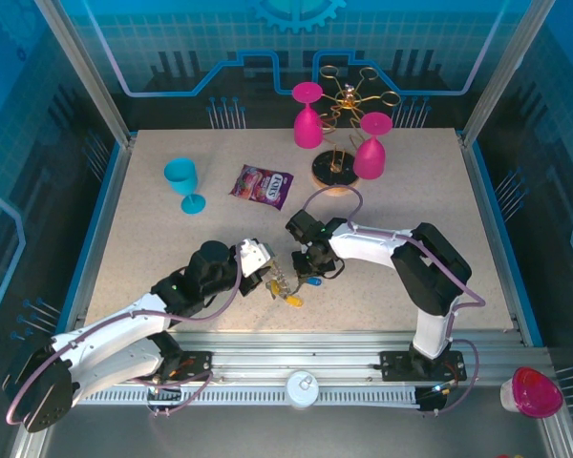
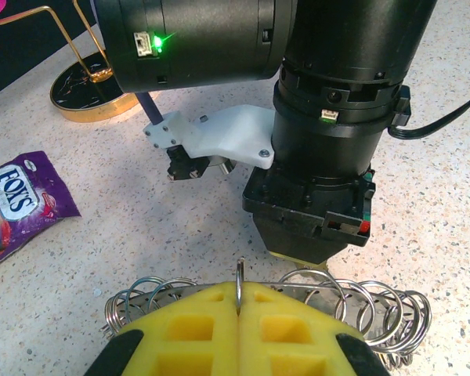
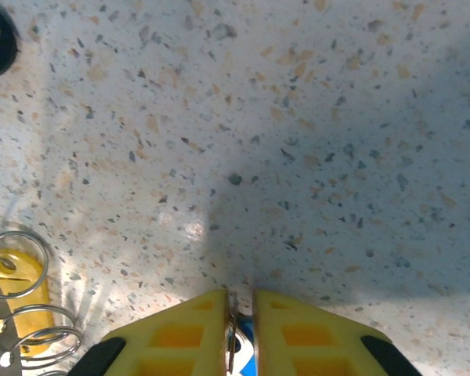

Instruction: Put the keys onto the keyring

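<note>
My left gripper (image 2: 240, 292) is shut on the keyring (image 2: 348, 291), with a thin metal loop standing edge-on between its yellow pads. A grey band fringed with several small wire rings runs across just behind the fingertips. In the top view the left gripper (image 1: 269, 280) and right gripper (image 1: 307, 271) meet over the keyring (image 1: 281, 286), with a yellow tag (image 1: 294, 301) and a blue tag (image 1: 313, 281) beside it. The right gripper (image 3: 239, 301) is part open around a silver key with a blue tag (image 3: 243, 345), just above the table. More small rings (image 3: 19, 301) and a yellow tag (image 3: 16, 278) lie to its left.
A purple candy bag (image 1: 263, 185) lies behind the grippers, and a teal goblet (image 1: 183, 181) stands to its left. At the back stands the gold wire rack (image 1: 349, 100) on its round base (image 1: 332, 174), holding two pink goblets (image 1: 307, 114) (image 1: 371, 145). The right arm's wrist (image 2: 329, 133) looms close ahead in the left wrist view.
</note>
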Controlling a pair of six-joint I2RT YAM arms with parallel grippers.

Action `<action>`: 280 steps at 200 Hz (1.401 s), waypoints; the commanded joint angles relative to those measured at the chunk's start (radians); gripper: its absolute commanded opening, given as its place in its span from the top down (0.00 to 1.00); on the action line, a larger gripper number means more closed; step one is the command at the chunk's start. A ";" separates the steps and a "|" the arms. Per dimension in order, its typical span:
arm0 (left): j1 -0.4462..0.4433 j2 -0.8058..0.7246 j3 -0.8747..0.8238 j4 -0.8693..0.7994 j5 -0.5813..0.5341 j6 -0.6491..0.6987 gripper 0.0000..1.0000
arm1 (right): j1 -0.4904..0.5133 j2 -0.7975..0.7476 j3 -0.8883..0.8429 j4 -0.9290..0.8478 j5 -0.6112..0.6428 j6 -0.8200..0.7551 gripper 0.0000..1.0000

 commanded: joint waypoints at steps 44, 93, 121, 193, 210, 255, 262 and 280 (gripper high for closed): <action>-0.007 0.000 0.034 0.036 -0.007 0.011 1.00 | 0.010 -0.015 0.033 -0.063 0.025 -0.013 0.84; -0.005 0.002 0.033 0.038 -0.006 0.011 1.00 | 0.017 -0.030 0.040 -0.079 0.029 -0.013 0.81; -0.005 0.004 0.033 0.040 -0.004 0.011 1.00 | 0.018 -0.027 0.036 -0.083 0.029 -0.010 0.82; -0.007 -0.001 0.035 0.035 -0.004 0.013 1.00 | 0.021 -0.022 0.036 -0.083 0.023 -0.006 0.87; -0.007 -0.001 0.038 0.028 -0.005 0.015 1.00 | 0.021 -0.019 0.035 -0.079 0.019 -0.005 0.89; -0.006 -0.007 0.037 0.037 -0.015 0.020 1.00 | 0.017 -0.098 0.000 -0.047 0.027 -0.003 1.00; -0.006 -0.008 0.038 0.038 -0.016 0.022 1.00 | 0.016 -0.131 -0.015 -0.033 0.029 -0.015 1.00; -0.006 -0.020 0.041 0.031 -0.019 0.025 1.00 | 0.015 -0.231 -0.072 0.029 0.036 -0.083 1.00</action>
